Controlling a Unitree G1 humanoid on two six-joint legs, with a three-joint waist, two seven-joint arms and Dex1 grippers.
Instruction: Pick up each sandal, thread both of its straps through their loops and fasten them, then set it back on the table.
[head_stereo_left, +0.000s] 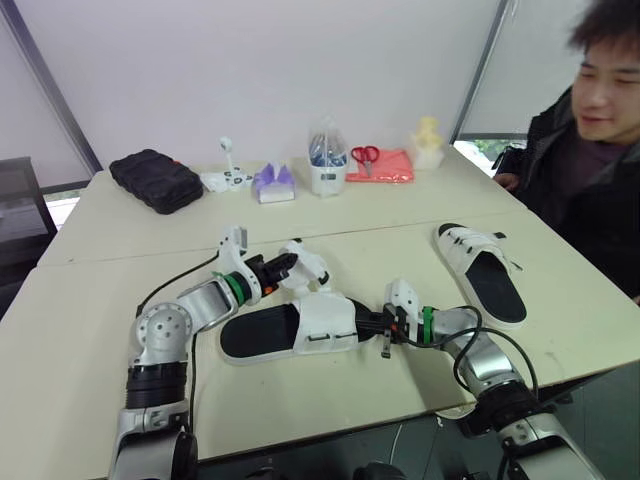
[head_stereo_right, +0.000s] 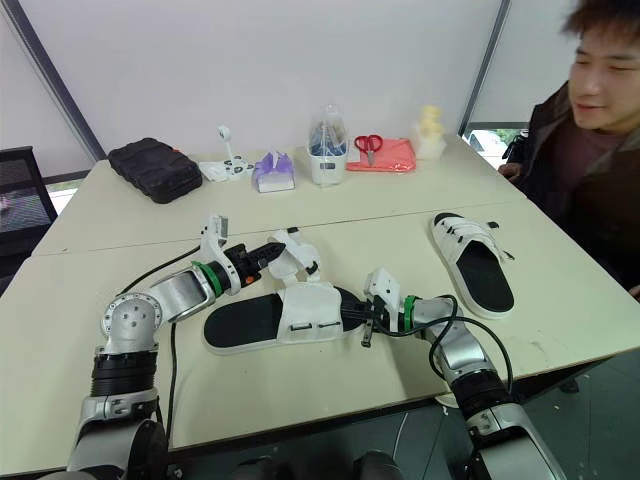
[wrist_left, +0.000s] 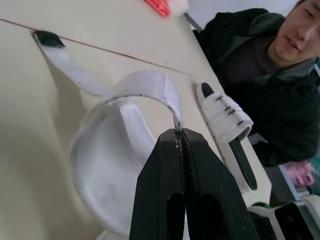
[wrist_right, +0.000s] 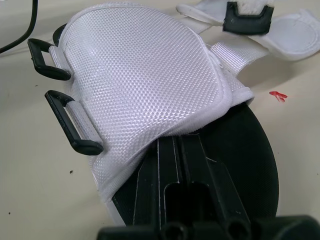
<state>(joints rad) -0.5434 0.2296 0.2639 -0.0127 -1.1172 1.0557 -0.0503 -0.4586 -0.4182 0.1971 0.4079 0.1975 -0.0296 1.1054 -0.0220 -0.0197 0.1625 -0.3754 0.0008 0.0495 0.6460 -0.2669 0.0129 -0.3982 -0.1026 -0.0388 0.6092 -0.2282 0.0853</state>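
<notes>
black case (head_stereo_left: 155, 180) | purple tissue pack (head_stereo_left: 273, 183) | scissors (head_stereo_left: 365, 155) on red cloth (head_stereo_left: 392, 168) | person (head_stereo_left: 590, 175) seated right

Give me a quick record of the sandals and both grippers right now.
Near sandal: flat on the table, straps unfastened, both black loops empty
Left gripper: shut on one white strap
Right gripper: at the near sandal's toe end
Far sandal: on the table near the person, apart from both grippers
</notes>
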